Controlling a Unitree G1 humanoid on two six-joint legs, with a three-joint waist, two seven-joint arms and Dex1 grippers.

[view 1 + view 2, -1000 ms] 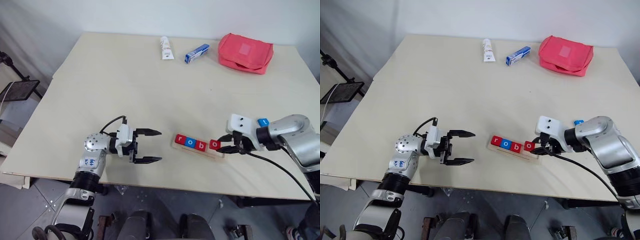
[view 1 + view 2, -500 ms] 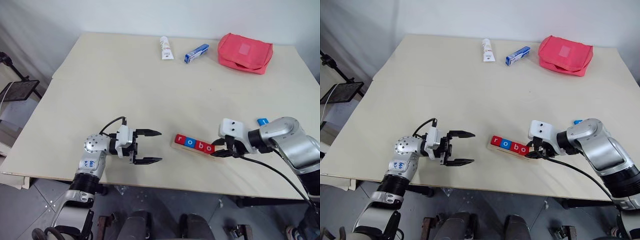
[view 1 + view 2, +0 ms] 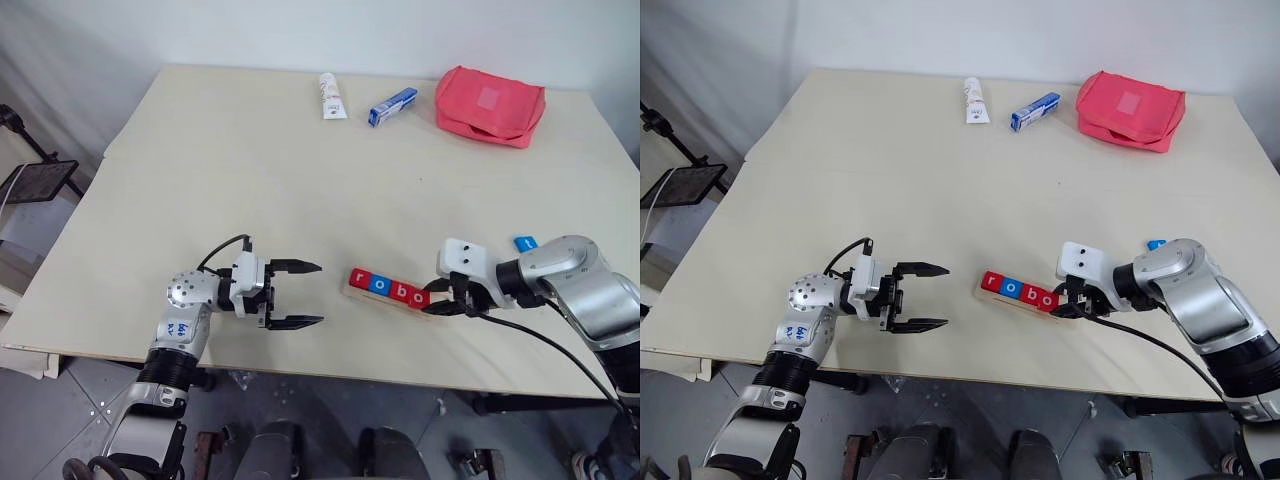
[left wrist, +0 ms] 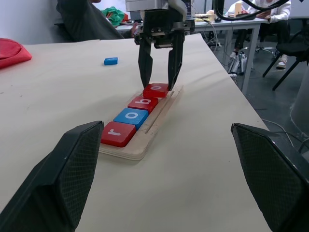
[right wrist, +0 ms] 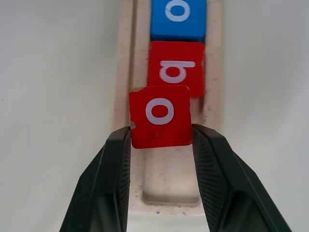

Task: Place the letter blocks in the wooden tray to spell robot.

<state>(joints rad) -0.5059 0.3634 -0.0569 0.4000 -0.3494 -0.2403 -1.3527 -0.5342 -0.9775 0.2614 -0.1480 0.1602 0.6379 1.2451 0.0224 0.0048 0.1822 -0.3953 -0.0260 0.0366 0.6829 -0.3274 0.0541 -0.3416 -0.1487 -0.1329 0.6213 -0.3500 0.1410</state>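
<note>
Right claw (image 5: 160, 140) pinched on red "o" block (image 5: 160, 116) — left claw (image 3: 305, 294) wide, empty.

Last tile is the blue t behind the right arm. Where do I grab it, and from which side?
Take the blue t block across two opposite side edges, coming straight down from above. It lies flat on the table with bare surface around it, so only its thin edges offer a pinch. The right gripper must first release the red o block.

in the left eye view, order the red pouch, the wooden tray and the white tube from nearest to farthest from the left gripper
1. wooden tray: near edge of the table, just to the right of the open left gripper.
2. white tube: far side of the table, near the middle.
3. red pouch: far right corner, farther along the far edge than the tube.
</note>
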